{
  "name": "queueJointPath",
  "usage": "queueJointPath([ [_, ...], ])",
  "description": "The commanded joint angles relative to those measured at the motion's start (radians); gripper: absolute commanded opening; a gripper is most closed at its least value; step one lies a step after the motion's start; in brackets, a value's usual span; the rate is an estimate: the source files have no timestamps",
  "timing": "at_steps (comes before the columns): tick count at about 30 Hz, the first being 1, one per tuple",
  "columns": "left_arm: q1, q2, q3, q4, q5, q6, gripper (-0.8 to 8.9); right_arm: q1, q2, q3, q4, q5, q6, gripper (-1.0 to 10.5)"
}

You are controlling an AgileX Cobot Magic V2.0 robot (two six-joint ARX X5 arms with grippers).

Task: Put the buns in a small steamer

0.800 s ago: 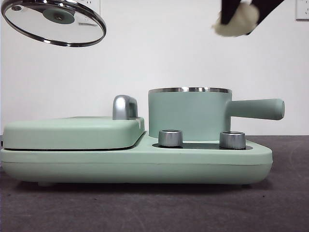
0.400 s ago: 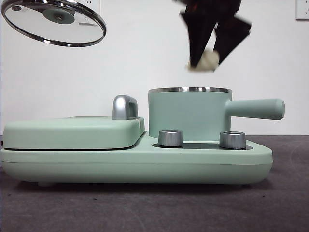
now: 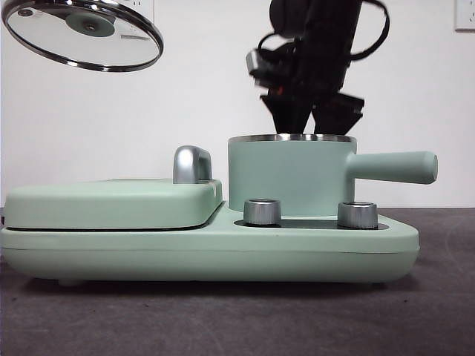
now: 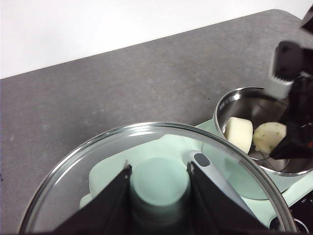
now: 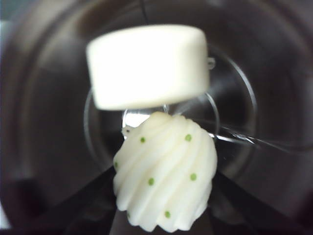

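Against a plain white wall, on a dark grey table [image 3: 430,311], the mint-green cylindrical steamer pot with steel rim and straight side handle [image 3: 291,178] stands open on its mint-green cooker base [image 3: 208,248], beside the flat mint-green hinged plate with chrome handle [image 3: 111,202]. Reaching down into the pot's mouth, the right gripper [image 5: 164,230] has its black jaws around the domed, ridged white bun with green specks [image 5: 165,171], which hangs just above the steel floor. Close alongside it, the smooth cream rounded-rectangular bun [image 5: 149,66] already lies inside the pot; whether the two touch cannot be told. High to one side, the left gripper [image 4: 159,188] holds the round glass lid with steel rim [image 3: 82,33] aloft, its jaws closed on the lid's green knob [image 4: 159,183]. By the look of it, the task is near its end: one bun is in, the second is within the pot walls but not yet released. Letting go and lifting the arm clear appear to be what remains, with the lid perhaps to follow.
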Motion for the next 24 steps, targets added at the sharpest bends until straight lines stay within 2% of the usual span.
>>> queueJointPath([
  [1,-0.002,0.002,0.019,0.029,0.003,0.007,0.10,0.006,0.031,0.023,0.014,0.023,-0.009,2.4],
  [3,-0.002,0.002,0.019,0.029,0.003,0.007,0.10,0.006,0.034,0.023,0.029,0.028,-0.013,2.6],
  [6,-0.002,0.002,0.019,0.029,0.003,0.007,0.10,0.006,0.032,0.025,0.041,0.027,-0.012,4.0],
  [12,-0.002,0.002,0.019,0.029,0.003,0.007,0.10,0.011,-0.013,0.103,-0.028,0.032,-0.010,4.0],
  [16,-0.002,0.002,0.019,0.028,0.003,0.007,0.10,0.027,-0.139,0.112,-0.023,0.063,0.002,4.0],
  [18,-0.002,0.002,0.019,0.027,0.003,0.007,0.10,0.051,-0.234,0.078,0.057,0.077,0.002,3.5],
  [20,-0.002,0.002,0.019,0.022,0.003,0.007,0.10,0.086,-0.367,-0.035,0.206,0.112,0.003,3.4],
  [24,-0.002,0.002,0.019,0.021,0.003,0.007,0.10,0.143,-0.641,-0.344,0.445,0.129,0.004,3.4],
])
